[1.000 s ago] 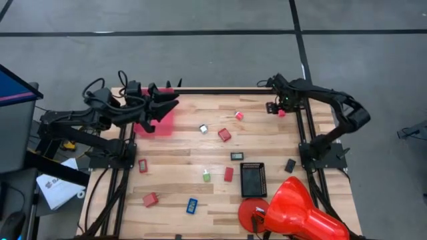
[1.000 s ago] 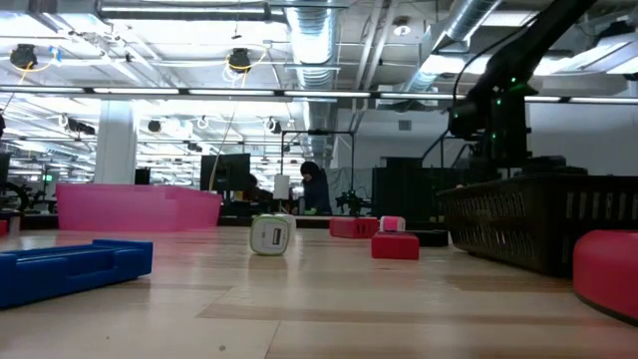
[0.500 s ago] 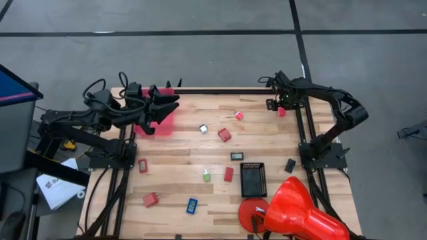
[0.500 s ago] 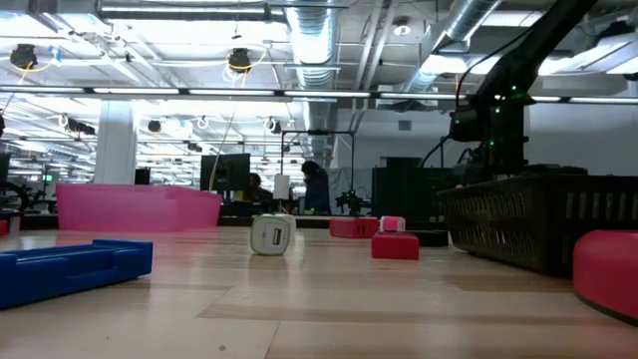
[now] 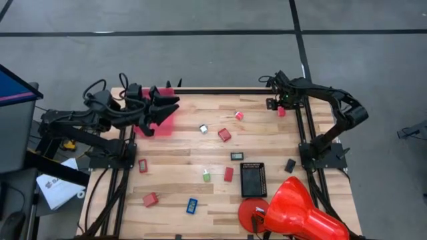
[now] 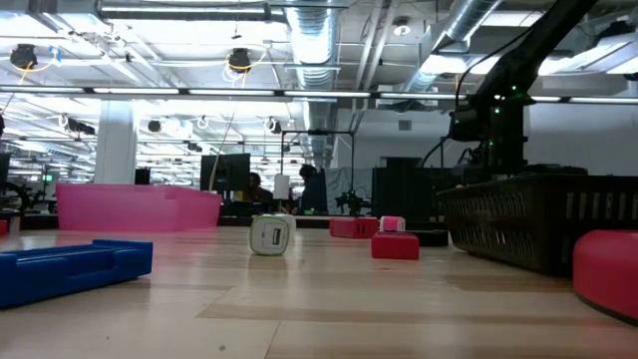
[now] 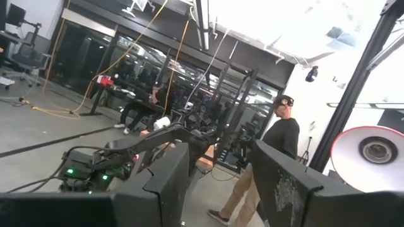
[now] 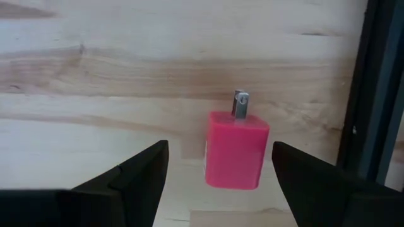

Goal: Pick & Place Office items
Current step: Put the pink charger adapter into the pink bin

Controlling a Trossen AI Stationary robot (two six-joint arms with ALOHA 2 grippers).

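1. High view: right gripper [image 5: 277, 105] hangs at the table's [image 5: 180, 167] far right corner, right beside a pink plug block [image 5: 281, 112]; left gripper [image 5: 170, 105] points over the pink bin [image 5: 163, 121] at the far left. Whether anything lies in that bin cannot be told. Other office items lie scattered on the wood: a red block [image 5: 224, 135], a silvery piece [image 5: 203, 129], a green-white piece [image 5: 207, 176], a blue piece [image 5: 192, 206]. The black tray [image 5: 253, 179] stands near the big red cone [image 5: 303, 213]; its inside looks dark and nothing in it can be made out.

2. Low view: the pink bin [image 6: 138, 207] stands far back on the left, the black tray's [image 6: 528, 224] mesh wall on the right, a white charger [image 6: 270, 235] and red blocks [image 6: 395, 245] between them. No writing is readable.

3. Left wrist view: left fingers [image 7: 170, 183] stand apart with nothing between them, facing the room, where a person [image 7: 268, 165] stands.

4. Right wrist view: right fingers [image 8: 142, 173] are spread wide, and the pink plug block [image 8: 236, 148] lies on the wood between them, untouched, prongs up.
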